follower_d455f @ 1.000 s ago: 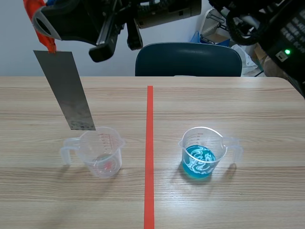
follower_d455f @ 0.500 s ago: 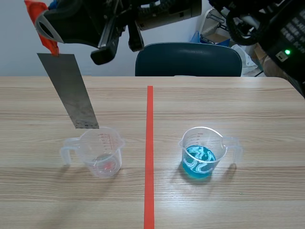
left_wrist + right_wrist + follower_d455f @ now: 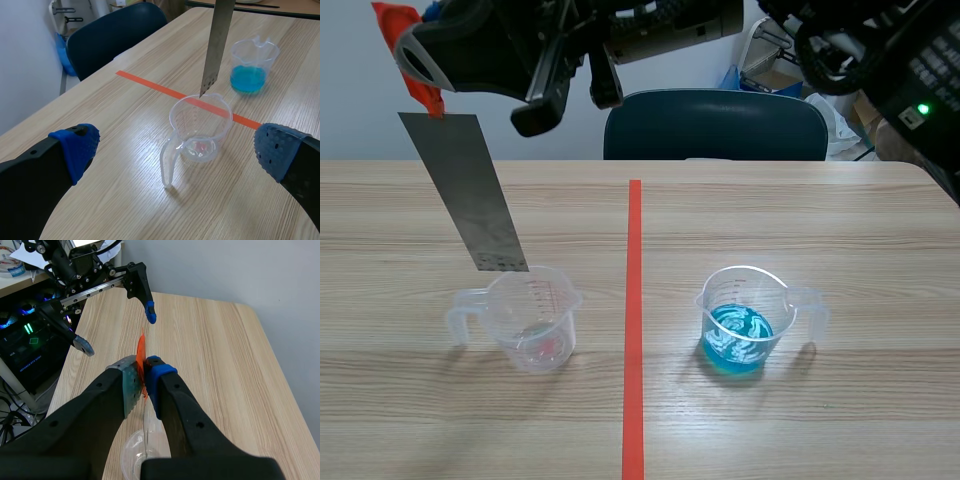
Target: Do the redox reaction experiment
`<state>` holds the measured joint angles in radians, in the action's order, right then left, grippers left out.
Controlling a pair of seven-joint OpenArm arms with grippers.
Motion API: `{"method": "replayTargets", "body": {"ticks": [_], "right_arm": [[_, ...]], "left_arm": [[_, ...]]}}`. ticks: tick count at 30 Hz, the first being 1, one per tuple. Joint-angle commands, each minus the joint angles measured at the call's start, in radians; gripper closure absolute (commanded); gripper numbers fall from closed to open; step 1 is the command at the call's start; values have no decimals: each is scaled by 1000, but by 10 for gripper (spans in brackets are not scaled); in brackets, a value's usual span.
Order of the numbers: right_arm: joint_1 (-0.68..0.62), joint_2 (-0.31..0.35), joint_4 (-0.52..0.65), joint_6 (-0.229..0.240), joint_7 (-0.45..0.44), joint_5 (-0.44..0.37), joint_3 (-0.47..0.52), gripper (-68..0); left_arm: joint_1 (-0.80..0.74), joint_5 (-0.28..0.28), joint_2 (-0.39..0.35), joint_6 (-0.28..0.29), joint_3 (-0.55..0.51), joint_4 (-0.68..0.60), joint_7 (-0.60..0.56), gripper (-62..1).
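Metal strip [image 3: 465, 190] nudged right above wooden table [image 3: 820, 220] (chair [image 3: 715, 125] behind).

Bright even light, soft faint shadows, white glare on blue liquid [image 3: 738, 335]

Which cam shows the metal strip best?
Scene view: the whole metal strip hangs tilted, its lower end just above the clear beaker rim. Left wrist view shows only its lower part; right wrist view mostly its orange tab between the jaws of the right gripper.
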<state>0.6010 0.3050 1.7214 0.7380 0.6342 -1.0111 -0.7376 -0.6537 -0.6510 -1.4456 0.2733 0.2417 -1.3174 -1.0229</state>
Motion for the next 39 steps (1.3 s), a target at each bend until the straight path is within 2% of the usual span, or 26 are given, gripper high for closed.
{"method": "replayTargets", "body": {"ticks": [1, 3, 8, 10, 14, 20, 25, 28, 39], "right_arm": [[25, 0, 2, 3, -11, -10, 3, -8], [25, 0, 2, 3, -11, -10, 3, -8], [25, 0, 2, 2, -12, -10, 3, -8], [25, 0, 2, -6, -12, -10, 3, -8], [25, 0, 2, -8, -12, -10, 3, -8], [25, 0, 2, -9, -12, -10, 3, -8], [25, 0, 2, -12, -12, -10, 3, -8], [25, 0, 2, -12, -12, -10, 3, -8], [25, 0, 2, -12, -12, -10, 3, -8]], "left_arm": [[6, -3, 5, 4, -19, -11, -4, -623], [6, -3, 10, 18, -49, -9, 35, -623], [6, 5, 35, 122, -151, 10, 108, -623], [6, 8, 47, 146, -183, 14, 127, -623], [6, 22, 84, 166, -232, 14, 159, -623], [6, 97, 143, 172, -291, 14, 161, -623], [10, 142, 171, 231, -327, 14, 161, -623], [12, 143, 180, 261, -342, 14, 161, -623], [36, 145, 224, 296, -364, 15, 213, -623]]}}
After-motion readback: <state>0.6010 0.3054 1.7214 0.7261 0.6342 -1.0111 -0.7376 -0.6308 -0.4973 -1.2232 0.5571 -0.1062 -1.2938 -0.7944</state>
